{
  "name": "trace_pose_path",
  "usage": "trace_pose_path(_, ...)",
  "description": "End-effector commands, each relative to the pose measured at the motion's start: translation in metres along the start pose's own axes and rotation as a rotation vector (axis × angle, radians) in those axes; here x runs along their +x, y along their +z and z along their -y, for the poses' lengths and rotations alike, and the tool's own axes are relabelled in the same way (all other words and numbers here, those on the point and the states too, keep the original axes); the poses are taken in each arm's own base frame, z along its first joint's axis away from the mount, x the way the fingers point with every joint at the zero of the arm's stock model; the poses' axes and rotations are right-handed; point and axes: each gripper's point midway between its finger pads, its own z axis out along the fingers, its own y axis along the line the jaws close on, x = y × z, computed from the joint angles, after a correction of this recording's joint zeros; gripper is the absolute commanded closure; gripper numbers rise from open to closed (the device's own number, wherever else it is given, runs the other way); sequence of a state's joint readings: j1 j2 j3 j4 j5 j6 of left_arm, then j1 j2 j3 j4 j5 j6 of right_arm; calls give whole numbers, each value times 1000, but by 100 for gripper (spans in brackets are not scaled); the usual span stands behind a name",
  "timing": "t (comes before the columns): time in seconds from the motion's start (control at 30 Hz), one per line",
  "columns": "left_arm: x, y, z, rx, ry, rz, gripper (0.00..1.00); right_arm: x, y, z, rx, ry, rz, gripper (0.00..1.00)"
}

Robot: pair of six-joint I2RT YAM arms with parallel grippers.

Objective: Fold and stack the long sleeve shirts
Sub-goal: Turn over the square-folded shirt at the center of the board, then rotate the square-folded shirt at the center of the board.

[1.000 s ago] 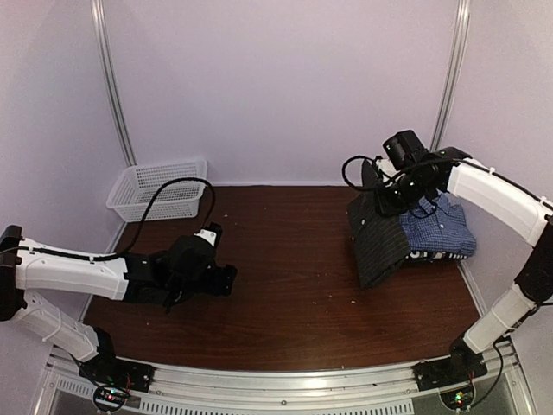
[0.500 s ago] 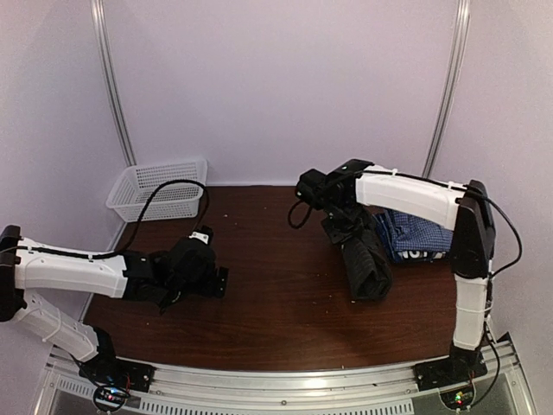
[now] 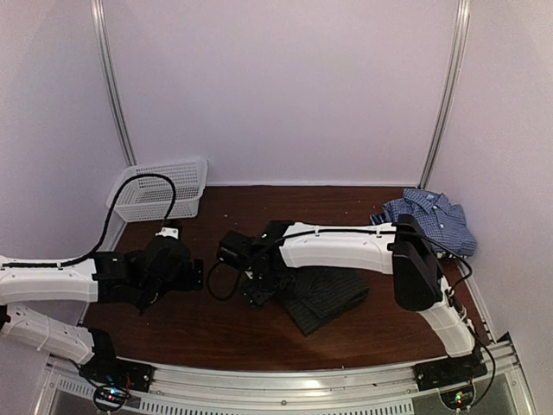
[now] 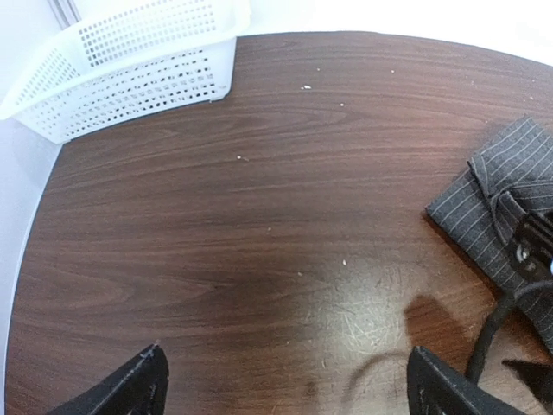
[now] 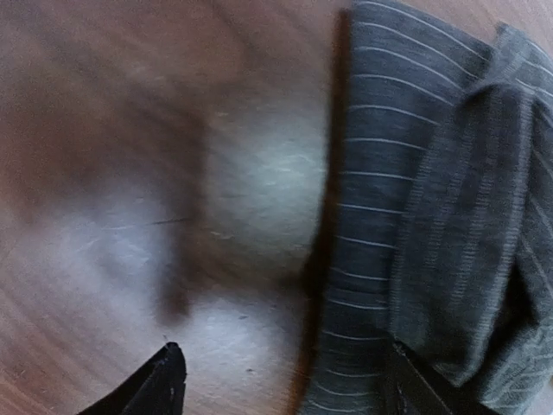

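Black pinstriped shirt [image 3: 328, 296] lies beside the right pincer [image 5: 281, 385], released on its low outstretched arm; left pincer [image 4: 285, 380] spread wide

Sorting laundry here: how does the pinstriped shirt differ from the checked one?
The black pinstriped shirt lies folded near the middle of the table; the blue-white checked shirt sits at the far right corner, looser, collar showing. The pinstriped shirt is dark with fine light stripes, the checked shirt pale. The right gripper is by the pinstriped shirt, far from the checked shirt. Both are patterned cloth shirts.
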State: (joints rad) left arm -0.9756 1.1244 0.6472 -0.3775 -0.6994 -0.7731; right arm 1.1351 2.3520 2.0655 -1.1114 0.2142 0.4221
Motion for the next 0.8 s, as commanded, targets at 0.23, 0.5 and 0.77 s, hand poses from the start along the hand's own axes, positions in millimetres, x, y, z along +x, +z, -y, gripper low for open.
trace_pose_path(0.23, 4, -2, -18, -26, -50, 34, 2, -22, -90, 3, -407, 111, 286, 16)
trace_pose_path(0.5, 12, 9, -4, -4, -19, -4, 2, -4, -47, 99, -327, 266, 268, 17)
trace_pose_path(0.77, 23, 19, 22, 95, -29, -46, 2, 36, 6, 162, -261, 371, 195, 18)
